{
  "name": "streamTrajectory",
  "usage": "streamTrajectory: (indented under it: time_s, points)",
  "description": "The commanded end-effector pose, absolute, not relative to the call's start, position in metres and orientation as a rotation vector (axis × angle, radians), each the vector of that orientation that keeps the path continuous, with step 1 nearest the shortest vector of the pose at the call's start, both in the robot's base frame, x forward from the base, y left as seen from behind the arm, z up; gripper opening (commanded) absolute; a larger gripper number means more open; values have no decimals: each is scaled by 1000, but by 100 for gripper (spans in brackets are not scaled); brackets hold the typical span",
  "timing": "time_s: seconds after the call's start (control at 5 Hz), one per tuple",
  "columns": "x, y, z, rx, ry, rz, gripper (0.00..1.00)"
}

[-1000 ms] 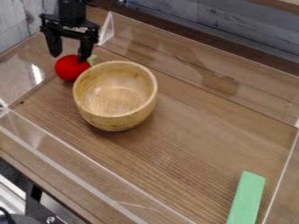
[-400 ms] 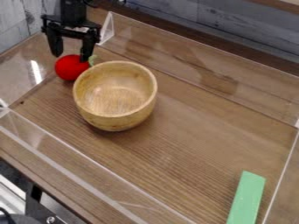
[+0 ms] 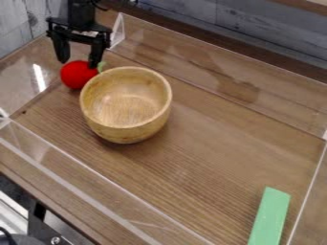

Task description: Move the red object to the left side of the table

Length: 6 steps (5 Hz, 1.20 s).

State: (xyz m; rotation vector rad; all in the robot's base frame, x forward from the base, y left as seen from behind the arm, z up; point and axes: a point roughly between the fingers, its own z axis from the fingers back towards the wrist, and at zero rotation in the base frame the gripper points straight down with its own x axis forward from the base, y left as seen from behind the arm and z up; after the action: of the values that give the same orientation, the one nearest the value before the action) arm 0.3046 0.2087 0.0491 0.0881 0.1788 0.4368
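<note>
Red object (image 3: 78, 74) near the table's (image 3: 217, 144) far-left corner.
Black gripper (image 3: 76, 55) just above it, jaws spread wide, holding nothing.

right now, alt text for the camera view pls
A black robot hand hangs open just above a small red ball at the far left of a wooden table. A wooden bowl sits right beside the ball; a flat green block lies near right.

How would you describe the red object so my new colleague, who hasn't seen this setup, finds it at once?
Start at the wooden bowl on the table. Just beyond its upper-left rim, under the open gripper, lies the red object. It is small, round and red, unlike the flat green block at the opposite corner.
</note>
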Motion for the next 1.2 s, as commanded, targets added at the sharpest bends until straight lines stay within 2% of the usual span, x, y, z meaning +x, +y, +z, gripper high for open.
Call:
streamTrajectory:
  time_s: [0.0, 0.4, 1.0]
  points:
    - [321, 203, 80, 77, 96, 439, 100]
    - [340, 177, 105, 8, 61, 408, 100]
    - [355, 151, 122, -19, 53, 356, 100]
